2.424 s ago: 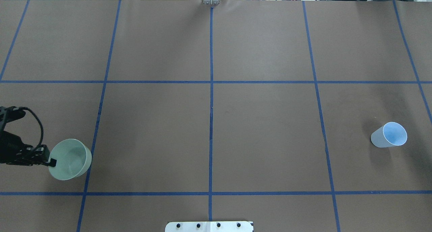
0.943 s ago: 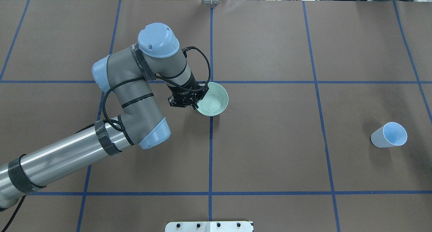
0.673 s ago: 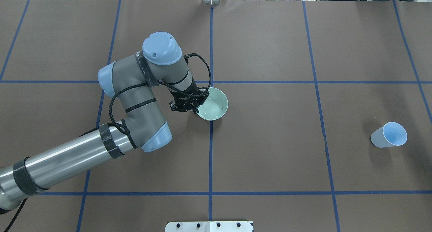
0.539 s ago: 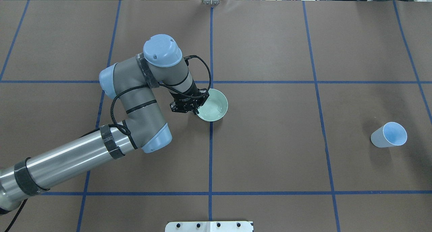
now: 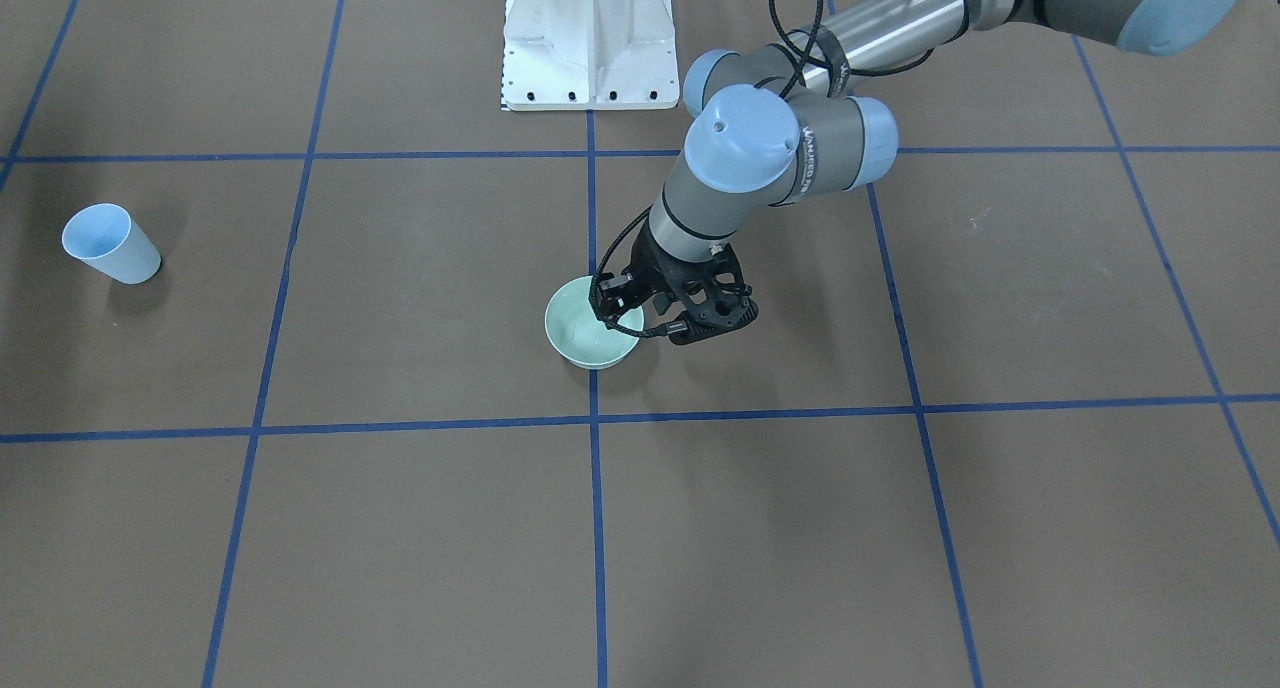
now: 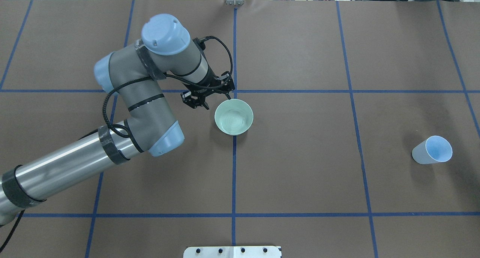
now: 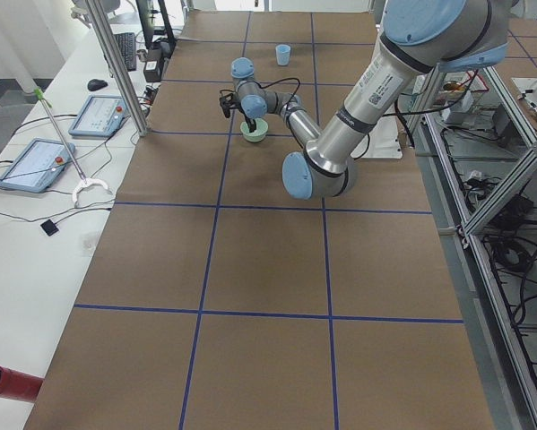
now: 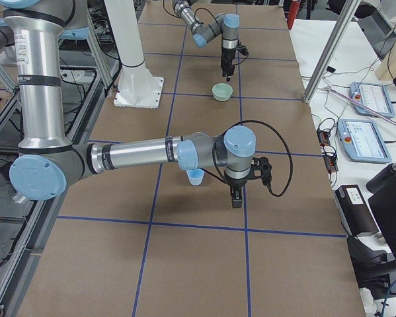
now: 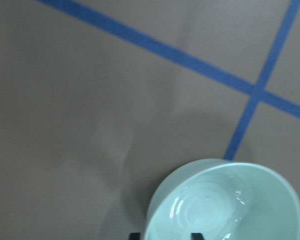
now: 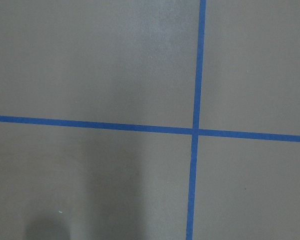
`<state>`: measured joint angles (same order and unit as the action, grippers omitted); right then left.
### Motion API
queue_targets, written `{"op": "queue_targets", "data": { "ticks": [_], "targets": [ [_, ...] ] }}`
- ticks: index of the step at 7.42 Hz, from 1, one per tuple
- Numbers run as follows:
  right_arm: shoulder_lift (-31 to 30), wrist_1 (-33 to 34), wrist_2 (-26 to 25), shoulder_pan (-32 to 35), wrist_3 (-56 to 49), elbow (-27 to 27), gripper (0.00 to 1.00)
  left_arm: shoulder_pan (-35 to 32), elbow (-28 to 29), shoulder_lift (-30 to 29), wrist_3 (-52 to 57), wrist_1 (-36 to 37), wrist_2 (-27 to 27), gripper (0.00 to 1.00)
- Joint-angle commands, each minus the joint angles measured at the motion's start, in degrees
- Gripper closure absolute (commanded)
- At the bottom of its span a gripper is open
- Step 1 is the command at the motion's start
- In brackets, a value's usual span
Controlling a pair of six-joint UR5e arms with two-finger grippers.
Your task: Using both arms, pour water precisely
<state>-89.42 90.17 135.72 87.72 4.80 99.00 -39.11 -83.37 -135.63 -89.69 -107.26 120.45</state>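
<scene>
Pale-green bowl (image 6: 233,117) stands upright at the centre of the tabletop (image 6: 300,168), probably so that both arms can reach it. The left gripper (image 6: 218,102) hovers just beside the rim, jaws apart, wrist pointing down, elbow folded. The right gripper (image 8: 237,197) hangs near the blue cup (image 6: 432,150); whether it is apart or together cannot be told.

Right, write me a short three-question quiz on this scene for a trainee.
1. True or false: the left hand is gripping the green bowl.
2. The blue cup stands: A) inside the bowl, B) touching the bowl, C) well apart from the bowl.
3. Short answer: what can be seen inside the bowl?

Key: 1 false, the hand is open and clear of the rim. 2 C. 3 nothing.
</scene>
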Motion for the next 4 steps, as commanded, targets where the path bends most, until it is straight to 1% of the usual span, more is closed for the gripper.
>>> {"op": "queue_targets", "data": {
  "ticks": [1,2,3,4],
  "targets": [
    [-2.93,-1.22,-0.36,-0.96,5.26,4.76,0.01,-2.81,-5.37,3.16,-0.05,0.29,-0.22,0.00],
    [-5.30,-3.58,-1.84,-2.88,12.35,8.88,0.01,-3.95,-8.10,5.09,0.12,1.68,-0.48,0.00],
    [-8.28,-8.04,-5.34,-5.08,17.38,12.23,0.01,-4.13,-11.60,6.33,0.30,6.75,-2.22,0.00],
    [-11.44,-14.00,-6.59,-6.49,20.74,13.14,0.01,-4.22,-14.42,6.60,5.70,16.45,-3.80,0.00]
  ]
}}
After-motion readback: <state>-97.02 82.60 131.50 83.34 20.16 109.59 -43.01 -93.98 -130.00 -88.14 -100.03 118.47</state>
